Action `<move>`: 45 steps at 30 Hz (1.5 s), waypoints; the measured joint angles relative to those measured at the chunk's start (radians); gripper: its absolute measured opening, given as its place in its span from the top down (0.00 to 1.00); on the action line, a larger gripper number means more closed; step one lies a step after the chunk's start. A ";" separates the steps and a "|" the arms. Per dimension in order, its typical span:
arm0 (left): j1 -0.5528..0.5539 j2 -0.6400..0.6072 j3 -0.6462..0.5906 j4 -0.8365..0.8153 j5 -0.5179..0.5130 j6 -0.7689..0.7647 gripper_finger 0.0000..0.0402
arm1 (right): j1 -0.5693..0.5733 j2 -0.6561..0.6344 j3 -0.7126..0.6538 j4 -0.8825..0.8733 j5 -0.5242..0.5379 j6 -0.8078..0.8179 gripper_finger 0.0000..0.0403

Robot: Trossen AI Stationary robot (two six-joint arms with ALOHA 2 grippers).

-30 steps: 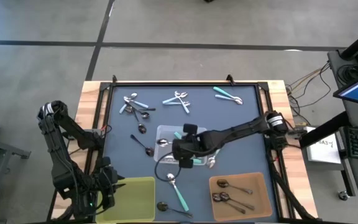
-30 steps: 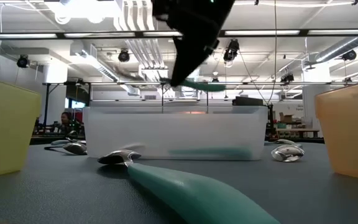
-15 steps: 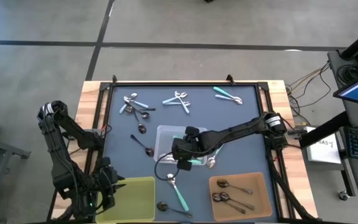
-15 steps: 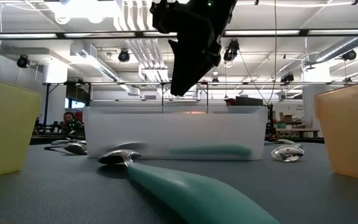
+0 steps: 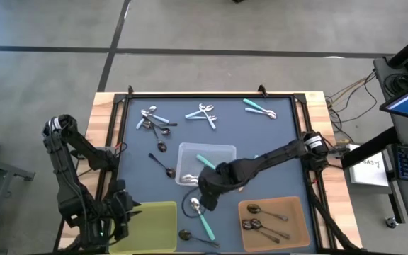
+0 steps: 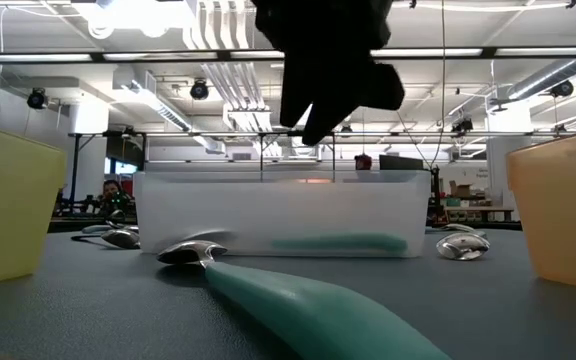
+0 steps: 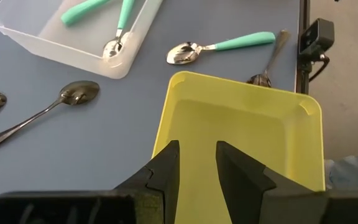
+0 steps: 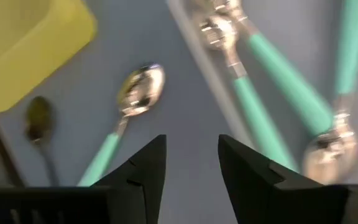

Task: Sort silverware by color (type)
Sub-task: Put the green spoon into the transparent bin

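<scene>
Right tool (image 5: 205, 200): hovering with fingers apart and empty, lining up on the teal spoon (image 5: 203, 217) just below it.
Clear bin (image 5: 225, 150): sitting just behind the tool, collecting teal spoons.
Left tool (image 7: 196, 163): waiting over the yellow bin (image 7: 291, 118), fingers narrowly parted, empty.

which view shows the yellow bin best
The left wrist view: the yellow bin fills the frame past the left gripper, showing its bare inside. The high view shows it small at the table's near left edge. The low view catches one wall; the right wrist view only a corner.
</scene>
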 joint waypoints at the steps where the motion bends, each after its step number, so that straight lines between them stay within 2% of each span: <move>1: -0.004 0.000 0.000 0.000 0.000 0.006 0.78 | 0.014 0.000 0.000 0.014 0.000 0.016 0.67; 10: -0.029 0.000 -0.001 -0.009 0.001 0.040 0.78 | 0.133 0.024 0.001 0.105 0.009 0.171 0.69; 18: -0.068 0.000 -0.002 -0.003 0.001 0.044 0.78 | 0.189 0.092 0.001 0.144 0.036 0.297 0.69; 39: -0.149 0.010 -0.022 0.045 0.064 0.009 0.78 | 0.206 0.238 0.002 0.327 0.010 0.379 0.69; 45: -0.159 0.010 -0.024 0.046 0.066 0.006 0.78 | 0.208 0.268 0.006 0.325 0.027 0.398 0.69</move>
